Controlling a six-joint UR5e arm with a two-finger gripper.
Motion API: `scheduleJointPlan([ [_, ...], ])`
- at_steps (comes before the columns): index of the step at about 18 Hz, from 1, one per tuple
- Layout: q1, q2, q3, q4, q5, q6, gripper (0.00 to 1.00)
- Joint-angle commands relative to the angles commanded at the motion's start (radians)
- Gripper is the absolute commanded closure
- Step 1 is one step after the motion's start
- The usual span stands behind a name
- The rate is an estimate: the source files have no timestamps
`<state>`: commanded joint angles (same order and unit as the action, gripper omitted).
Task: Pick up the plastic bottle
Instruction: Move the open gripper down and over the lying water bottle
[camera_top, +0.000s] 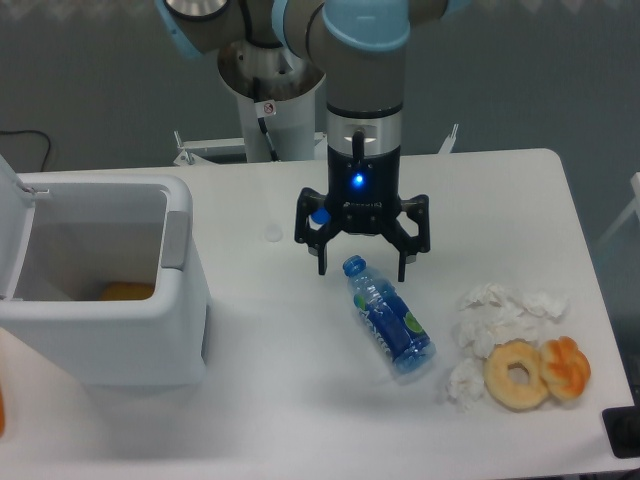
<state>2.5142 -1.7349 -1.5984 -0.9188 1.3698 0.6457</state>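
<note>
The plastic bottle (389, 318) lies on its side on the white table (300, 400). It is clear blue-tinted with a blue-and-green label. Its blue cap points up-left and its ribbed base down-right. My gripper (361, 266) hangs at a tilt over the bottle's cap end, its fingers spread wide to either side. The fingertips are well above the height of the cap. The gripper is open and holds nothing. A small loose blue cap (319, 214) shows just behind the gripper's left finger.
A white open bin (100, 290) stands at the left with an orange thing inside. Crumpled white tissues (500, 315), a doughnut (517, 375) and an orange-glazed pastry (566, 367) lie at the right. The arm's base pillar (270, 110) is behind.
</note>
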Motion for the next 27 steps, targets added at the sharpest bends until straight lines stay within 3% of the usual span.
scheduleJointPlan([
  [12,-0.015,-0.061,-0.023,0.005,0.101,0.011,0.00],
  [16,-0.051,-0.092,-0.041,-0.005,0.110,0.006,0.00],
  [20,-0.040,-0.109,-0.049,-0.006,0.112,-0.121,0.00],
  [24,-0.003,-0.158,-0.048,-0.006,0.202,-0.220,0.00],
  [27,0.029,-0.187,-0.035,-0.008,0.204,-0.334,0.00],
])
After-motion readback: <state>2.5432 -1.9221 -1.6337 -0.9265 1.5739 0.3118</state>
